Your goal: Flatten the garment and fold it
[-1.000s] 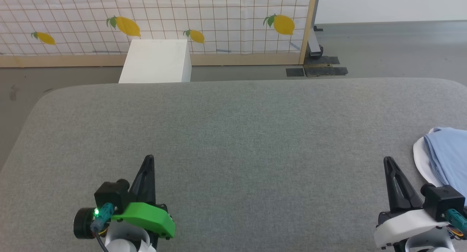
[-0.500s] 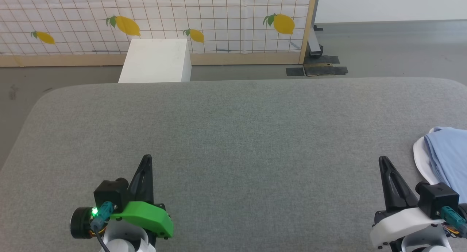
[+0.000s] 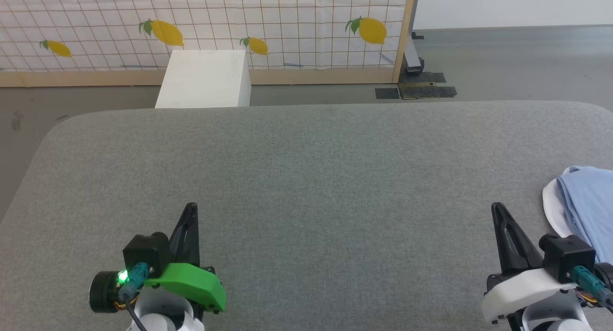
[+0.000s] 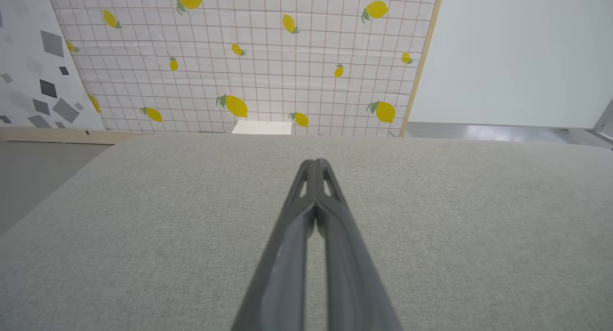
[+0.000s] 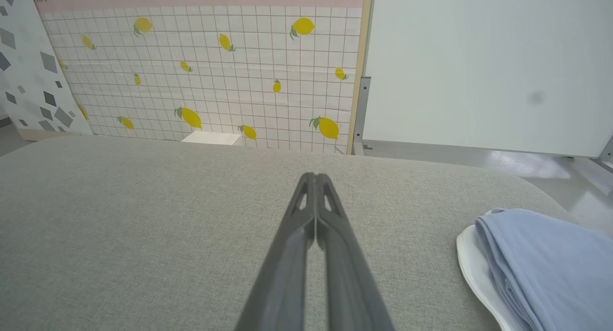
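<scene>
I have both arms low at the near edge of the grey cloth-covered table, with the fingers pointing away from me across it. My left gripper is at the lower left, under its green cover. In its wrist view the two dark fingers are pressed together along their tips, with nothing between them and only bare grey cloth beneath. My right gripper is at the lower right. Its fingers are likewise closed tip to tip and hold nothing.

The light blue T-shirt lies on the table's right end, just beside the right gripper on its outer side, and the head view's edge cuts it off. In the right wrist view it looks bunched or doubled over, with soft lengthwise creases. A curved white panel shows along the side facing the gripper. The fingers are clear of the cloth, with a strip of bare table between them and the white edge.

Beyond the far edge of the table a white box stands on the grey floor, against a lemon-print screen.
</scene>
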